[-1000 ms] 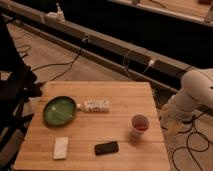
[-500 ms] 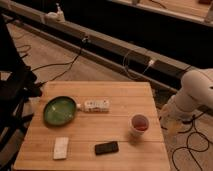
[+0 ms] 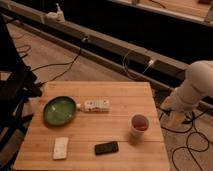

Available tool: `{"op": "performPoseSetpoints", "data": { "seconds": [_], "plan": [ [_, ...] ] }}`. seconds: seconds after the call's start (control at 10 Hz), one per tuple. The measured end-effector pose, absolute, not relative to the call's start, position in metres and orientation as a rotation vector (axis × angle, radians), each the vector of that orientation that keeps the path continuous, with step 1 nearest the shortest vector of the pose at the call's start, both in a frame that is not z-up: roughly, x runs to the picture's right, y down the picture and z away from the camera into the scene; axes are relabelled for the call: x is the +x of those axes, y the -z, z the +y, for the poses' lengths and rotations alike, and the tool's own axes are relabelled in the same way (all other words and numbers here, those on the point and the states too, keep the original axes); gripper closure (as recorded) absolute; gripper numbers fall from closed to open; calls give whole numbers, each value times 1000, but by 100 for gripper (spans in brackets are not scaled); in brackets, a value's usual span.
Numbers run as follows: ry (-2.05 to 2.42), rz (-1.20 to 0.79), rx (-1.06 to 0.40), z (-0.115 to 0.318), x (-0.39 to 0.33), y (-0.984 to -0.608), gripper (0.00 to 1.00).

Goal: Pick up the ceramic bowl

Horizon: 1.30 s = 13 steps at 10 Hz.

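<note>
The ceramic bowl (image 3: 59, 110) is wide, shallow and glossy green with a darker rim. It sits on the left side of the wooden table (image 3: 120, 95). My white arm (image 3: 196, 87) hangs off the table's right edge, and the gripper (image 3: 174, 118) is at its lower end, beside the table and above its top, far to the right of the bowl. Nothing shows in the gripper.
A small pale cup with red inside (image 3: 139, 124) stands at the table's right. A white bottle lies just right of the bowl. A white block (image 3: 61, 147) and a black phone (image 3: 106, 147) lie near the front edge. Cables cross the floor; a dark chair (image 3: 15, 90) is at the left.
</note>
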<state>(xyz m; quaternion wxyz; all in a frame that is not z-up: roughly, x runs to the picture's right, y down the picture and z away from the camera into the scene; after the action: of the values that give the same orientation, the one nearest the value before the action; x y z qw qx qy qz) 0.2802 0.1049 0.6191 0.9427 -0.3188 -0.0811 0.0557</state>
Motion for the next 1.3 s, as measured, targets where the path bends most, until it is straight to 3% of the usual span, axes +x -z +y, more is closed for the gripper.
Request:
{"op": "performPoseSetpoints", "data": {
  "seconds": [0.5,0.8,1.3],
  "plan": [
    [-35,-459,-512,33,158,-624,39],
    [76,-521,-429,43,81,-629,39],
    [92,-546,-423,46,66,-632,39]
  ]
}}
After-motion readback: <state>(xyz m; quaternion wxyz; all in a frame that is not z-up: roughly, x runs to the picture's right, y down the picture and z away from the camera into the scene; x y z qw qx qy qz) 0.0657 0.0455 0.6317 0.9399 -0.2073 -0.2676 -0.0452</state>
